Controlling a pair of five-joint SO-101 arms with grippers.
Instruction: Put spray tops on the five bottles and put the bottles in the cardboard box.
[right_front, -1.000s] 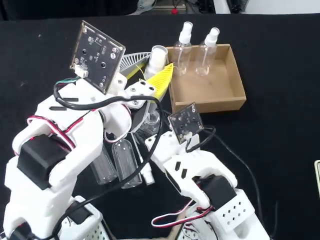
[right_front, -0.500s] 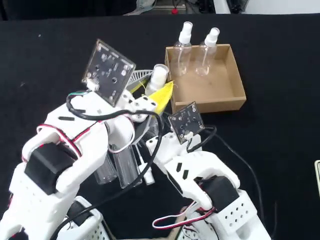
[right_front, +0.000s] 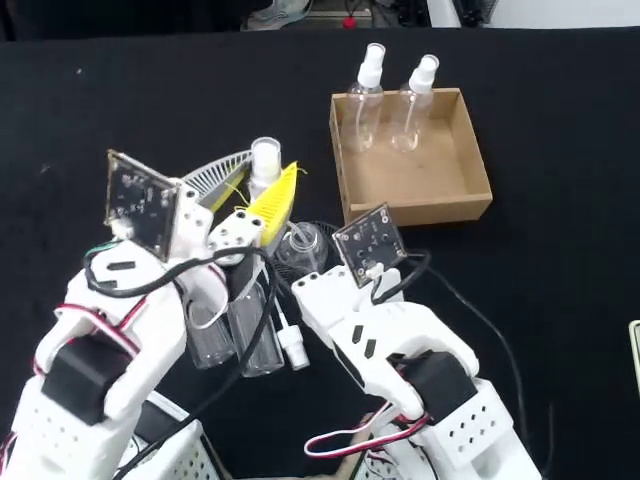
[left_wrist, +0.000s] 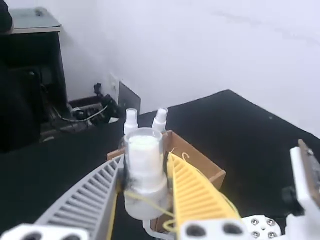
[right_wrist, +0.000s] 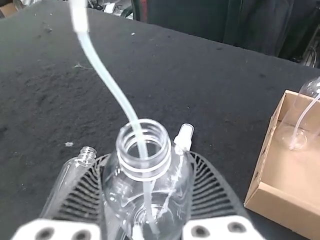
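Capping is in hand: the left hand, closed on a spray top, dangles its dip tube into the open bottle that the right hand grips upright, at 7 o'clock from the cardboard box. Next, likely: lower the top straight and twist it on; the left arm is raised, hand tilted.

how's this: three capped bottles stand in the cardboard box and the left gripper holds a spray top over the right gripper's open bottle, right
Two capped bottles, not three, stand in the cardboard box (high view). The left gripper holds a spray top over the right gripper's open bottle.
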